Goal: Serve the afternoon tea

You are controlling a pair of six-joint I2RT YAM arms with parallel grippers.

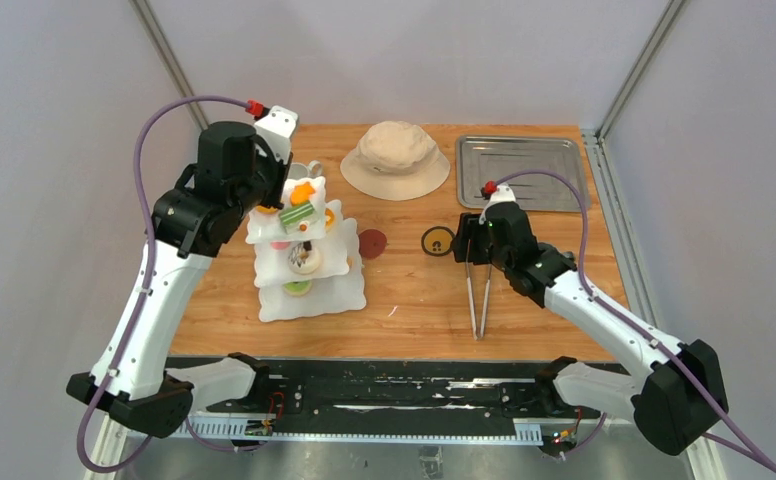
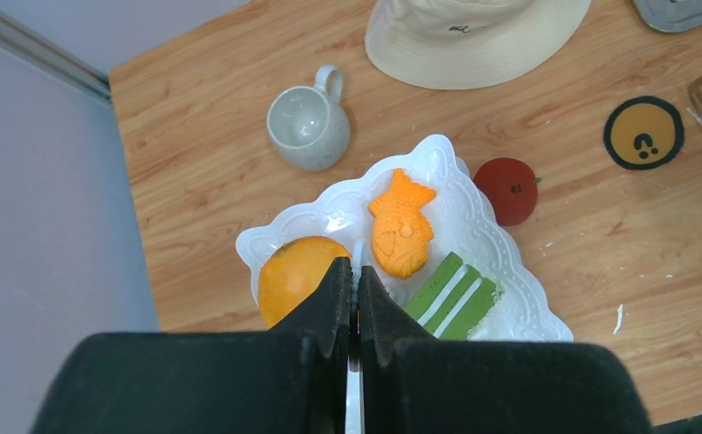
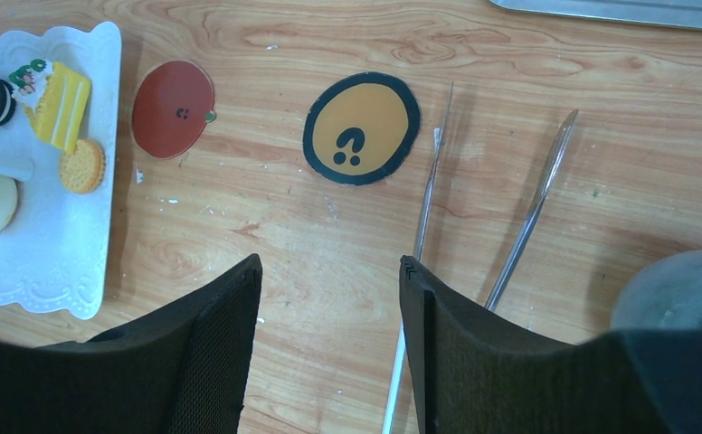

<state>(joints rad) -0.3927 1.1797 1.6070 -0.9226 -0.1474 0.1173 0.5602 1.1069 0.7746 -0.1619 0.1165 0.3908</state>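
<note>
Non-task items on wooden table (image 1: 414,300)
Bucket hat (image 1: 396,158) at rear centre, steel tray (image 1: 521,172) beside it; red disc (image 1: 372,243) near question-mark disc (image 1: 438,241); metal tongs (image 1: 478,328) lying flat.

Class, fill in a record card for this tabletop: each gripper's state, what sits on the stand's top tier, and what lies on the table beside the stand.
Left gripper: shut on the thin centre post of the white wavy-edged three-tier stand
Right gripper: open, empty, over the long metal tongs
Top tier: round orange pastry, orange fish-shaped pastry, green striped cake slice
Beside the stand: white ceramic mug, beige bucket hat
</note>
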